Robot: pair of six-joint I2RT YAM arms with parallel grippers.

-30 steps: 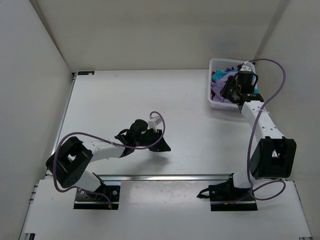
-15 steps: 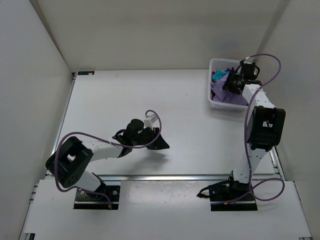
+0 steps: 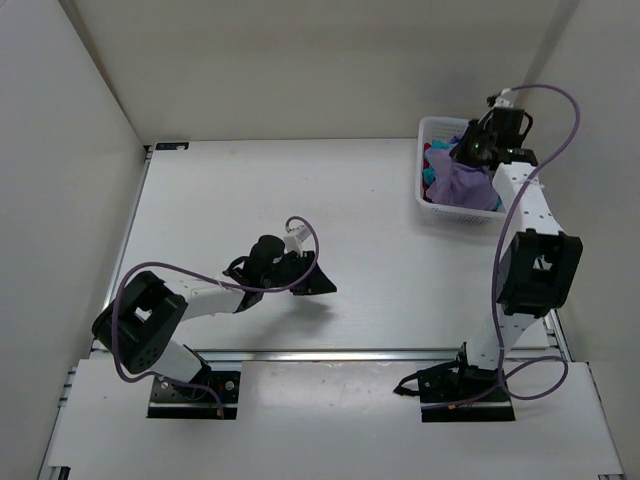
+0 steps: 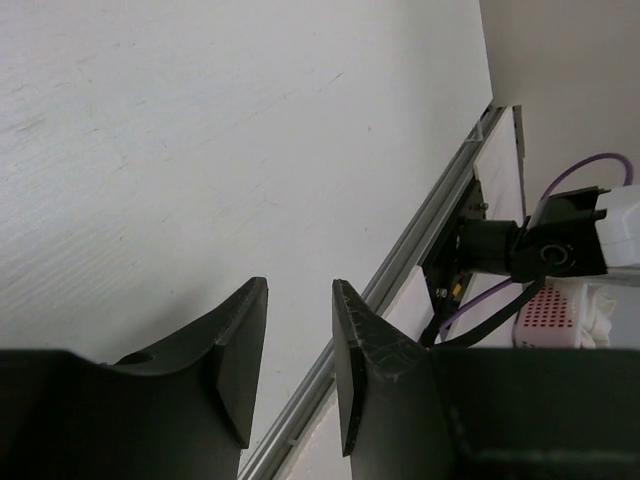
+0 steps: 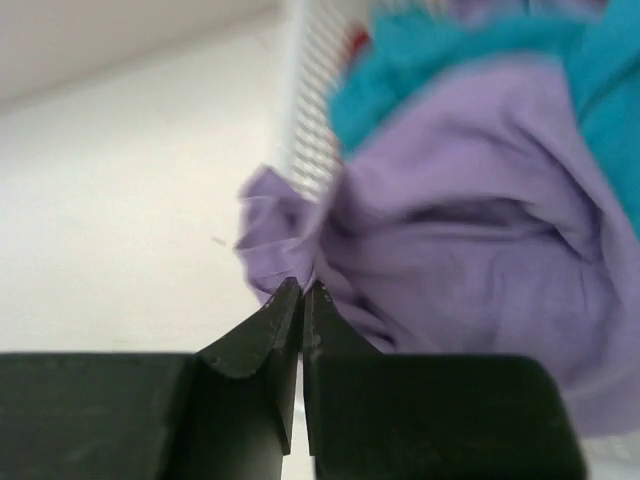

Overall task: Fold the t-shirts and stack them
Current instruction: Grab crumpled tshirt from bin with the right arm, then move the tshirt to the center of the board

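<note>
So over on the left, the left tool (image 3: pixel 322 284) hangs low over the counter (image 3: pixel 250 190) near the front rail. Its fingers are just a narrow gap apart with nothing between them. My read is it's parked there on standby, close to the open middle where a shirt would get spread out. No shirt is laid out on the counter yet. All three are bunched up in the white mesh basket (image 3: pixel 424 128) in the far right corner, so the job looks barely started. The right arm is stretched way out to reach it, and the right tool (image 5: pixel 300 292) is pinched tight on a crumpled fold of the lavender shirt (image 5: pixel 460 250), with the fabric lifted up above the inside of the basket. That one sits on top of the pile, which is probably why it's the first pick. Grabbing a loose edge rather than the fat middle should let it peel off without hauling the whole heap. The teal shirt (image 5: pixel 440 60) is pressed right up against it though, so I could see it getting dragged along. The dark red shirt (image 3: pixel 429 151) is only a sliver showing at the basket's left side, mostly buried under the others.
</note>
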